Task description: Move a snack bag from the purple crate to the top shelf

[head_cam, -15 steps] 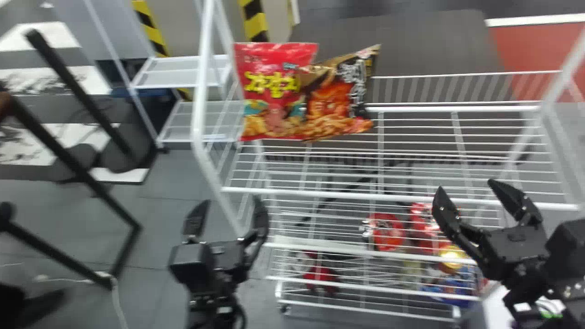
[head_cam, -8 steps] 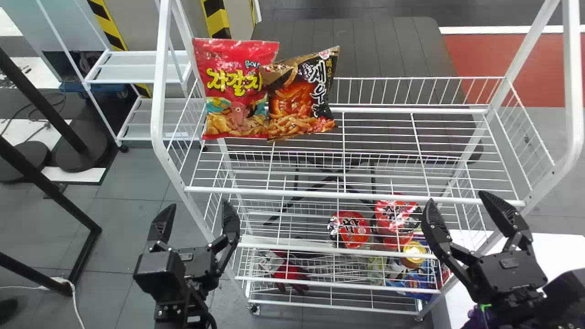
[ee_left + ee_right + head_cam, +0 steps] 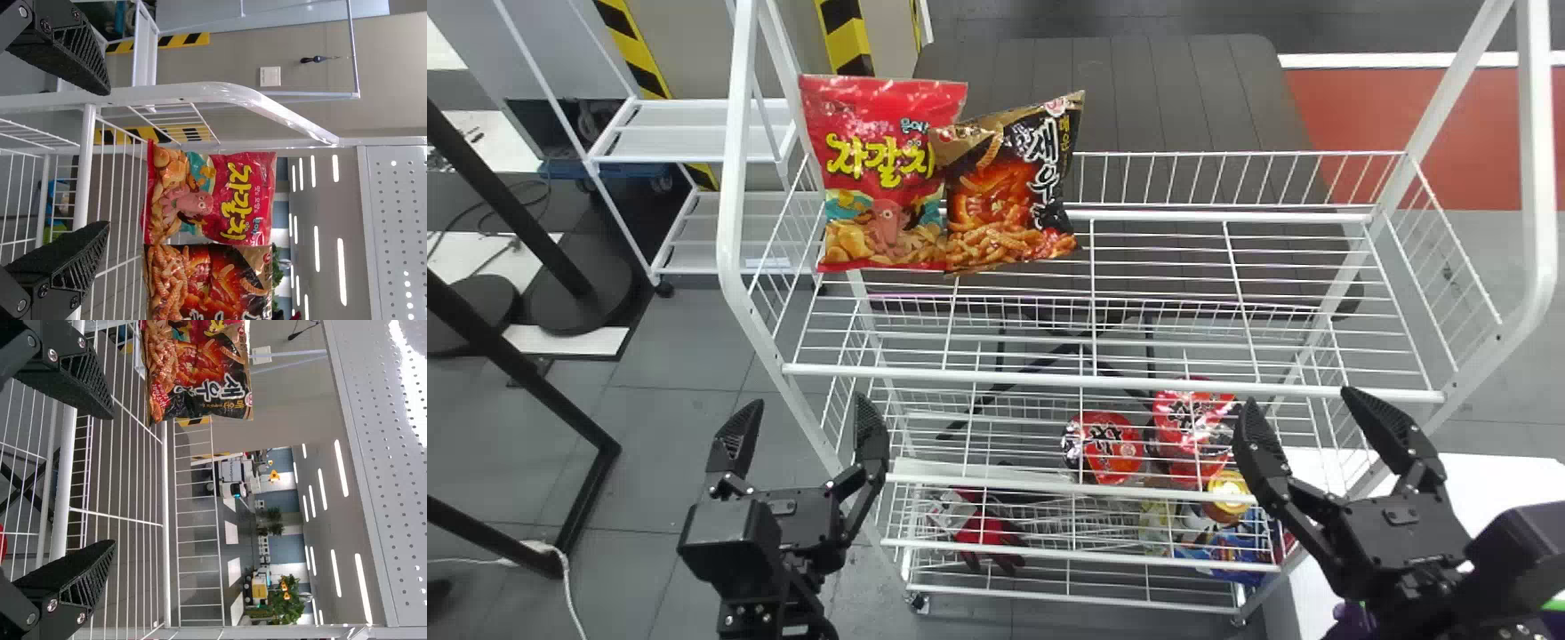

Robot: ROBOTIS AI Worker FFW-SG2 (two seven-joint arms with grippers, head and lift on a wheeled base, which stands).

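two snack bags [image 3: 882, 178] on top shelf [image 3: 1174, 267]

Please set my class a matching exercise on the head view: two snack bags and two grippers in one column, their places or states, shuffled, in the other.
1. Red snack bag
2. Black snack bag
3. Left gripper
4. Right gripper

A. Open, toward the shelf's right end
B. Tilted, right of the other bag
C. Open, toward the shelf's left end
D. Leftmost bag on the top shelf

Pairs: 1-D, 2-B, 3-C, 4-A

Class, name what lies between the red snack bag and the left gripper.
The head view shows the wire floor and front rail of the top shelf between the red snack bag and left gripper.
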